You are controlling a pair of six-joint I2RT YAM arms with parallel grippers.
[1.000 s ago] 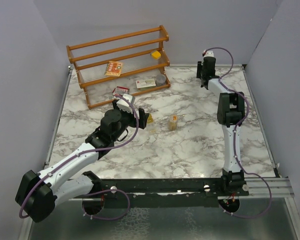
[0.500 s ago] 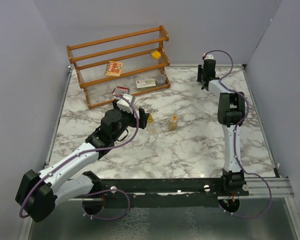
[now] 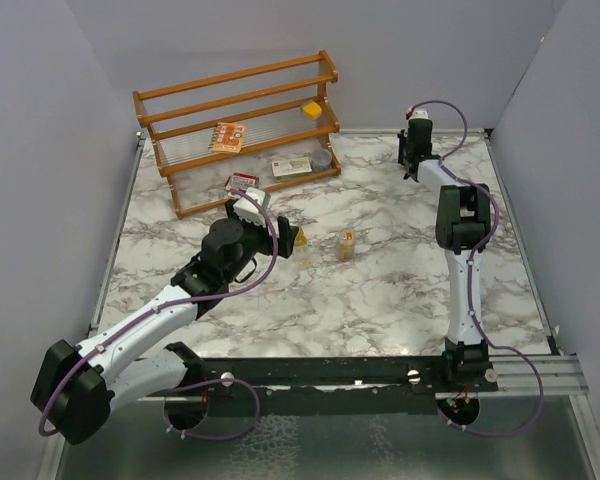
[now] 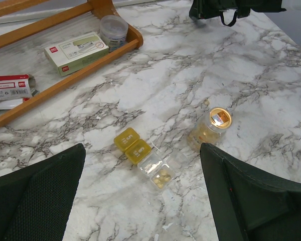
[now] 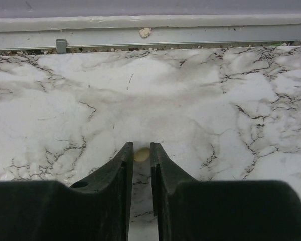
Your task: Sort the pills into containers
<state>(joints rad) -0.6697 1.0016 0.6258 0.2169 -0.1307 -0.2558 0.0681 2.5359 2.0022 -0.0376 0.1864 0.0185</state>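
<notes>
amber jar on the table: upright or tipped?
Upright. The amber jar stands on its base on the marble table, round top facing up. A lid is on it.

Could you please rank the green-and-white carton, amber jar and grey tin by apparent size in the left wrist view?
1. green-and-white carton
2. amber jar
3. grey tin, which lies farther from the camera, so jar versus tin is unsure.

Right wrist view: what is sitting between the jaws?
One small pale pill on the marble table, at the tips of the right gripper's jaws; contact unclear. Shown only in the right wrist view.
</notes>
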